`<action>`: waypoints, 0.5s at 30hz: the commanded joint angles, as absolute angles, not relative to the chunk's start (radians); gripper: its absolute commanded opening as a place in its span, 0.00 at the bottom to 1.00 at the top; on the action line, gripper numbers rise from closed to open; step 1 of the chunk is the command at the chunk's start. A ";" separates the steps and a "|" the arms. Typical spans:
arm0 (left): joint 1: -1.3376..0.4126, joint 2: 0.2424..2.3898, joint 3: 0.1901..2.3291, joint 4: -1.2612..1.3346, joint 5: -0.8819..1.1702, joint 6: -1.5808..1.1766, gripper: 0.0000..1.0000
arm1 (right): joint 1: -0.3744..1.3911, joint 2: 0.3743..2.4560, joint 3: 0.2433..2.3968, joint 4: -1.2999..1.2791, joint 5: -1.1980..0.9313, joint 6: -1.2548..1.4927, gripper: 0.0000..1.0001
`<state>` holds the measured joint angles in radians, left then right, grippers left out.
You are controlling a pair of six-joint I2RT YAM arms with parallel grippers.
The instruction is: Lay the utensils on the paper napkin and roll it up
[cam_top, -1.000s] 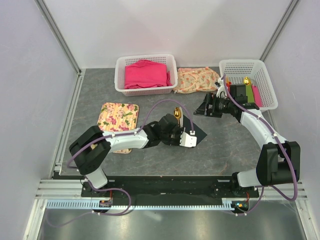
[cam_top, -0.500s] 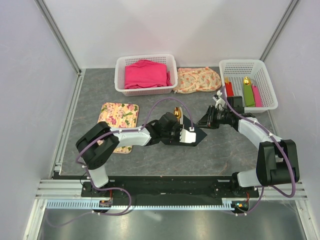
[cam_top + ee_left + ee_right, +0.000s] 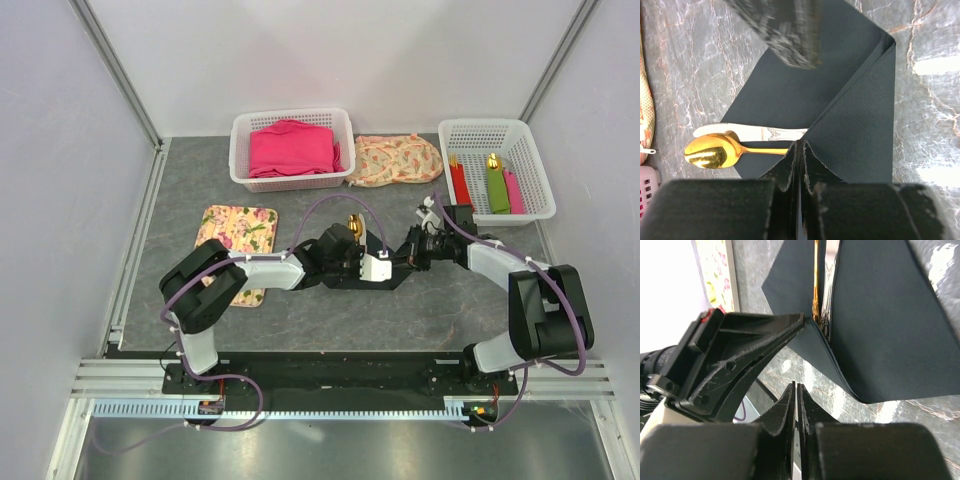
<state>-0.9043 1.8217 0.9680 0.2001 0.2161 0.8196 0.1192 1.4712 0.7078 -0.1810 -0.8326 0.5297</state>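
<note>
Left tool (image 3: 799,150) pinches paper napkin (image 3: 790,85); utensils (image 3: 712,150) point heads rearward.

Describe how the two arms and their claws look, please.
Both arms alternate bulky black joint housings with smooth white links: left arm, right arm. A thin purple cable loops along each one. The left claw and the right claw each have two black, tapering fingers with scuffed, pale edges, on a blocky black body.

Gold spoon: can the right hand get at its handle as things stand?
Probably not: the napkin is folded over most of the handle, and the left hand sits shut right there. Only the spoon bowl and a bit of the handle next to it lie bare.
</note>
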 commanded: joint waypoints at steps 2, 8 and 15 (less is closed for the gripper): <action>-0.896 1.836 1.000 0.271 0.199 0.827 0.02 | 0.158 1.496 0.698 -0.123 -0.839 0.552 0.08; -0.893 1.841 0.997 0.281 0.199 0.834 0.02 | 0.181 1.540 0.681 -0.091 -0.816 0.563 0.07; -0.888 1.850 0.997 0.288 0.201 0.841 0.02 | 0.207 1.600 0.692 -0.084 -0.801 0.555 0.06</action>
<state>-0.8959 1.8393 0.9680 0.2337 0.2104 0.8204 0.1928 1.5719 0.6933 -0.1196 -0.8108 0.5552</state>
